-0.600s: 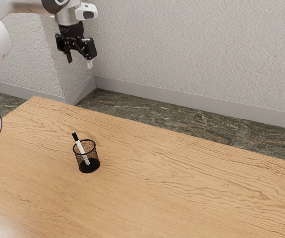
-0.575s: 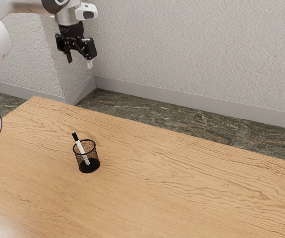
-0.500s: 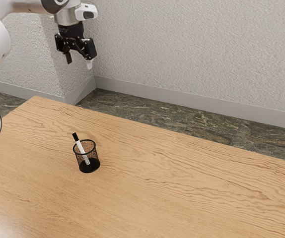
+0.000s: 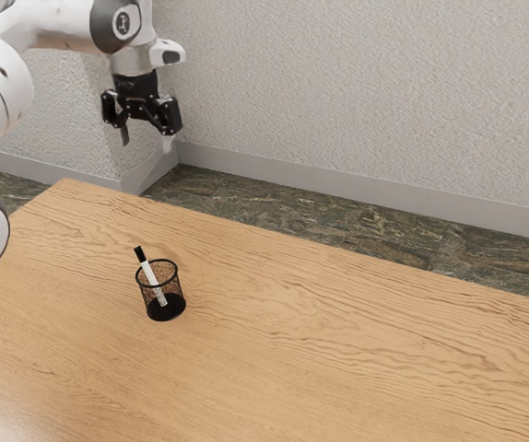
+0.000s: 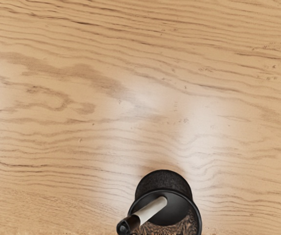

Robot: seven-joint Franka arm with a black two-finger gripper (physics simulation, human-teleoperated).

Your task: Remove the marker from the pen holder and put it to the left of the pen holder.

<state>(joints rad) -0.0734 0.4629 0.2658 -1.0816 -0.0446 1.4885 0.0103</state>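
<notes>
Indoor room, exact kind unclear: rough pale wall (image 4: pixel 357 83), grey baseboard (image 4: pixel 357 186), dark veined floor (image 4: pixel 357 226), wood-grain table (image 4: pixel 338 350).

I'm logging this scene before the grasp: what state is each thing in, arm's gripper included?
Gripper: open, raised above the table, holding nothing.
Marker: capped, leaning in the pen holder, black end up.
Mesh pen holder: upright on the table.

Wood-grained table (image 4: pixel 338 350), textured pale wall (image 4: pixel 357 83), dark floor (image 4: pixel 338 226)
</notes>
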